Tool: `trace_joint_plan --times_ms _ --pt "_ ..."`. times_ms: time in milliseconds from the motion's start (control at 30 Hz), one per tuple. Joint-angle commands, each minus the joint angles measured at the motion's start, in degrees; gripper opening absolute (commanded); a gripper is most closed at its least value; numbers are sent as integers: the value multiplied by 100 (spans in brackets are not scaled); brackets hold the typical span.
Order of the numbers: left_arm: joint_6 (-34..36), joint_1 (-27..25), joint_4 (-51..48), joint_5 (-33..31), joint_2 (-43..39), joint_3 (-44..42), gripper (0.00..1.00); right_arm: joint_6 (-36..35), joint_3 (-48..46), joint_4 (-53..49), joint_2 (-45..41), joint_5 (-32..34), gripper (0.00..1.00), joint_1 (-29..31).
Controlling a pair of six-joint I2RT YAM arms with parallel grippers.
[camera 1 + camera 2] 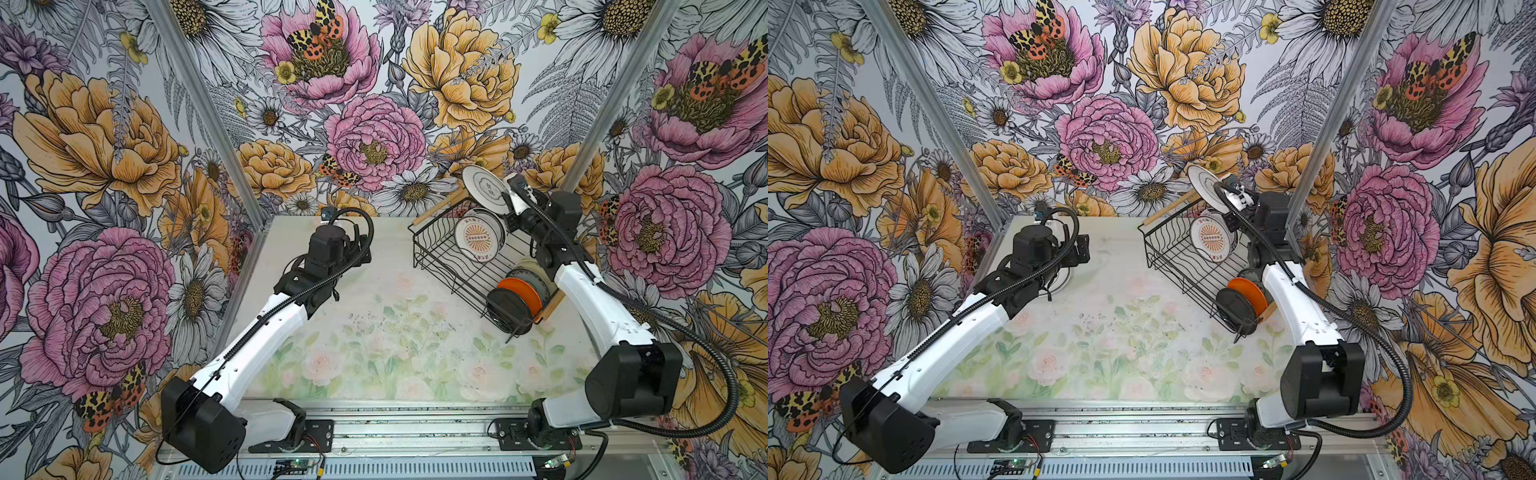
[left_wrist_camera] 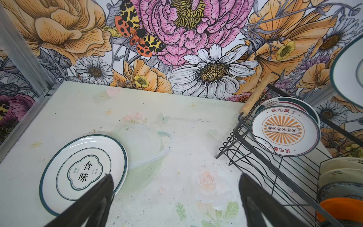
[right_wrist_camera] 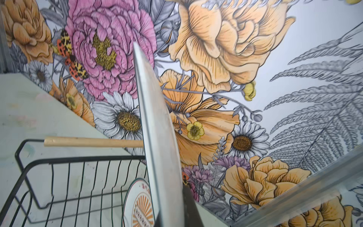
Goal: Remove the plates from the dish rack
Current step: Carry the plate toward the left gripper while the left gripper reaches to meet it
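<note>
The black wire dish rack [image 1: 440,253] [image 1: 1167,249] stands at the back right of the table. My right gripper [image 3: 172,208] is shut on a white dark-rimmed plate [image 1: 484,187] [image 3: 157,127], held upright above the rack's far end. Plates still stand in the rack: an orange-sunburst plate [image 1: 476,241] [image 2: 284,130], an orange plate [image 1: 521,293] and a black plate [image 1: 509,309]. Another white dark-rimmed plate [image 2: 82,173] [image 1: 1061,278] lies flat on the table at the left. My left gripper [image 2: 175,176] hangs open over the table beside that plate, nothing between its fingers.
The rack has light wooden rod handles [image 1: 446,203] [image 3: 92,141] at its ends. Flowered walls close in the table on three sides, near the rack's far end. Bare table [image 1: 395,332] lies between the two arms.
</note>
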Motion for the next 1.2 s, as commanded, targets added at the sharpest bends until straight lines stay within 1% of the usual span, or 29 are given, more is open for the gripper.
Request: trace_joint_plan --times_ms 0,33,67,133,200,233,300,367,467,533,633,767,867,1000,1100,1167 --pt "-141 51 -32 -215 -136 -166 99 2018 -620 2718 -101 285 0 62" --pt "-166 51 -7 -255 -188 -217 99 2399 -833 3180 -113 367 0 101" --pt "-202 68 30 -260 -245 -287 99 3060 -1064 3605 -130 637 0 165" --pt "-238 136 107 -118 -380 -406 99 4197 -1411 4168 -138 880 0 244" --pt "-281 188 207 -59 -530 -554 99 5115 -1733 4456 -185 1327 0 416" --pt "-298 221 285 5 -624 -648 99 5564 -1861 4544 -196 1388 0 499" --pt "-365 276 414 37 -817 -838 99 6406 -1967 4445 -218 1478 0 662" --pt "-435 379 535 186 -1014 -1028 99 7230 -1923 4135 -215 1327 0 803" --pt "-663 542 550 259 -1199 -1200 99 8406 -1722 3324 -160 949 0 974" --pt "-805 683 458 401 -1219 -1215 99 9005 -1624 2885 -88 679 0 1085" --pt "-1003 931 332 910 -1164 -1188 99 9673 -1479 2424 51 186 0 1276" --pt "-1137 1176 428 1724 -987 -1170 99 10398 -1417 2783 465 -345 0 1642" --pt "-1187 1235 484 2206 -793 -1111 99 10792 -1144 2834 860 -728 0 1980" --pt "-1203 1245 537 2655 -682 -1025 99 11027 -753 2834 1284 -1079 0 2364" --pt "-1266 1280 649 2939 -692 -1019 99 10987 -364 2837 1605 -1429 0 2568" --pt "-1370 1346 833 3236 -707 -1082 99 10940 -190 2773 1727 -1531 0 2683"
